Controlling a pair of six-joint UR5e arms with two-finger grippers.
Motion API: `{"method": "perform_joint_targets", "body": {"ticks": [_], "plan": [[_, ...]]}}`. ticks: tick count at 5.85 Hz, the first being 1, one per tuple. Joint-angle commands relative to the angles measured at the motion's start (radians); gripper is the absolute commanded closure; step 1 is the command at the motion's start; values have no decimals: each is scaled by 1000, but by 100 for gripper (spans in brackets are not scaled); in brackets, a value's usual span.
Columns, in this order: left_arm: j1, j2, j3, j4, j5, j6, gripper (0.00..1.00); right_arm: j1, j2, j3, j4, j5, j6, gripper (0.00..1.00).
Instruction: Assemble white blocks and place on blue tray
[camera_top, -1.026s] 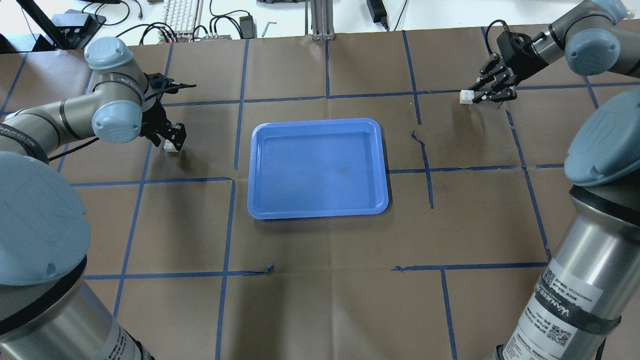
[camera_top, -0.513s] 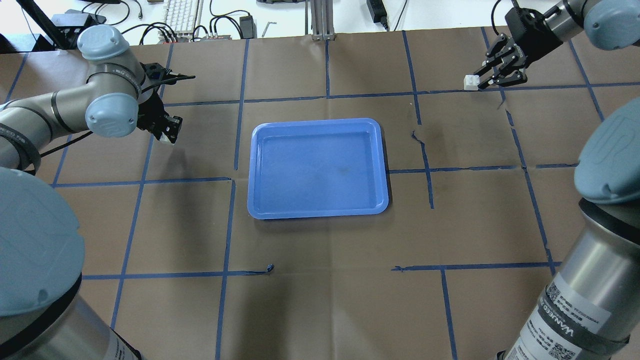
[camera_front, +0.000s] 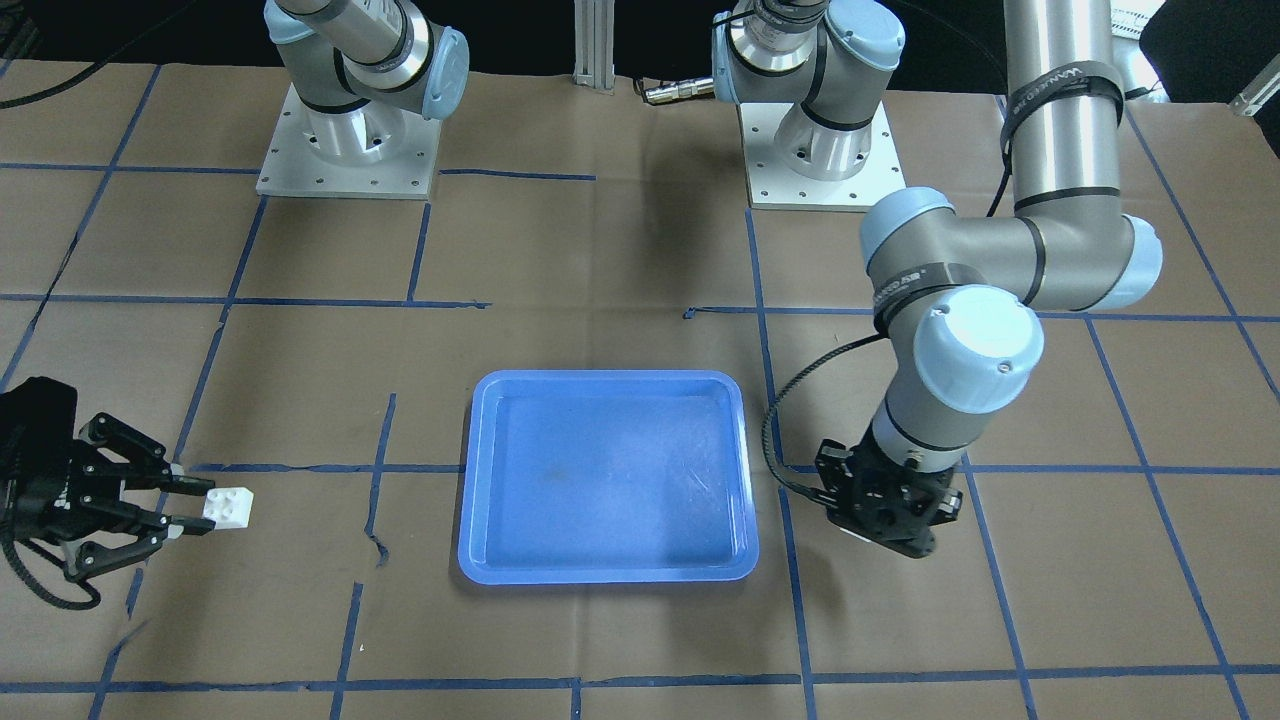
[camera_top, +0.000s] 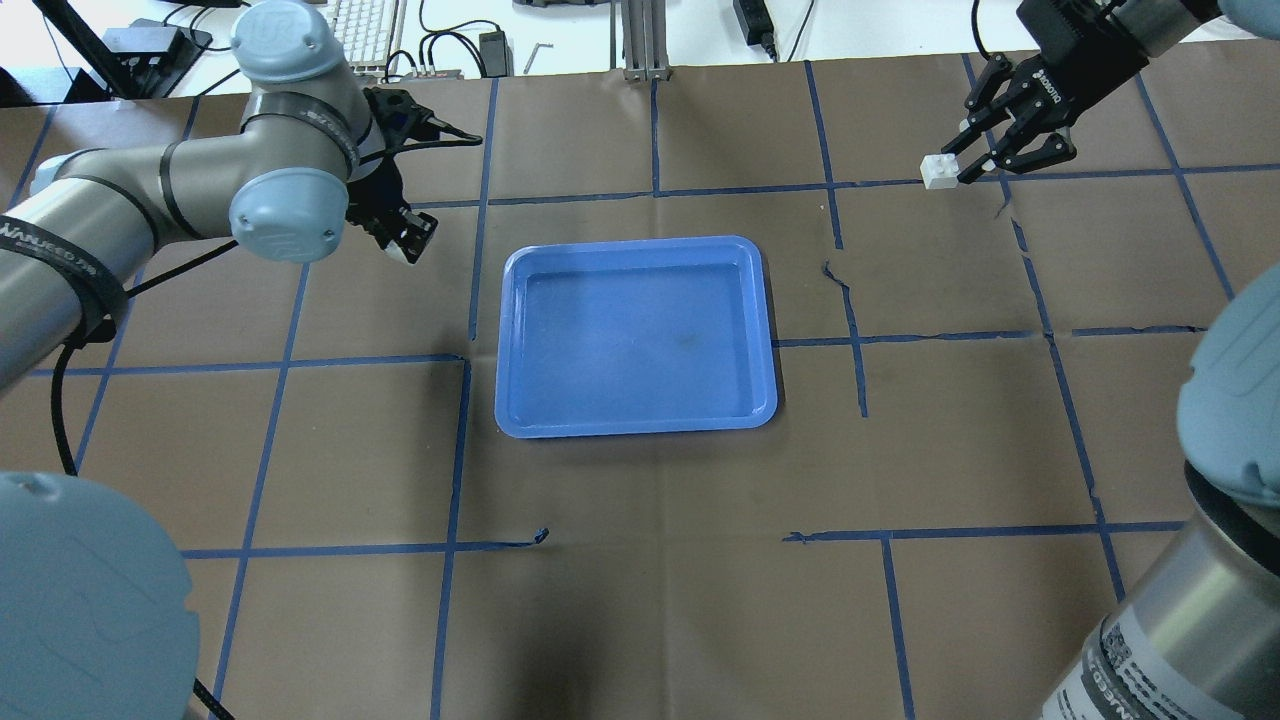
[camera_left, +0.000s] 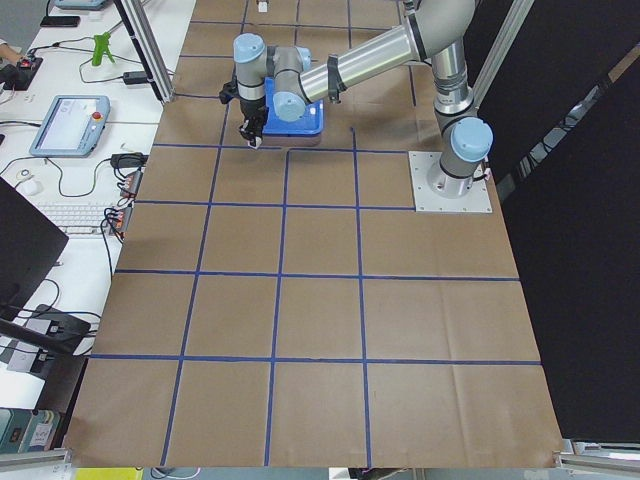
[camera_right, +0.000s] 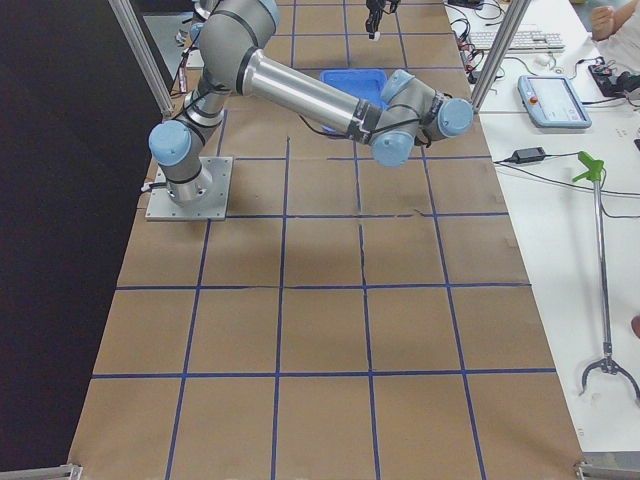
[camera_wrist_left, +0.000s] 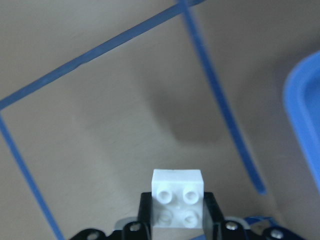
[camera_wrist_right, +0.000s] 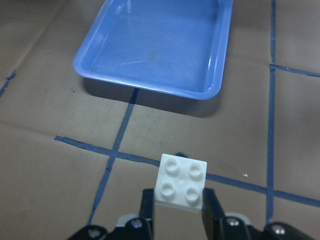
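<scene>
The blue tray (camera_top: 636, 428) lies empty in the middle of the table, also in the front view (camera_front: 605, 575). My left gripper (camera_top: 405, 238) is shut on a white block (camera_wrist_left: 177, 192) and holds it above the paper, just left of the tray's far left corner. My right gripper (camera_top: 965, 168) is shut on the other white block (camera_top: 938, 172), held in the air far right of the tray. That block shows studs-up in the right wrist view (camera_wrist_right: 181, 184) and in the front view (camera_front: 228, 507). The two blocks are far apart.
Brown paper with a blue tape grid (camera_top: 655, 195) covers the table. Cables, a keyboard (camera_top: 360, 30) and adapters lie beyond the far edge. The tray's rim shows at the right edge of the left wrist view (camera_wrist_left: 306, 117). The arm bases (camera_front: 345, 150) stand at the robot's side.
My left gripper has risen with its block and swung right, toward the tray's far left corner. My right gripper has lifted its block off the table and drawn slightly toward the far edge.
</scene>
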Motion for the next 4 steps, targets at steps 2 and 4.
{"method": "perform_joint_targets", "body": {"ticks": [2,4], "plan": [[-203,-20,-3,14,-4,394,99,2,-96,167,-42,17,10,77],[-280,-58,-3,35,-89,620,100,2,-96,170,-42,18,21,76]]}}
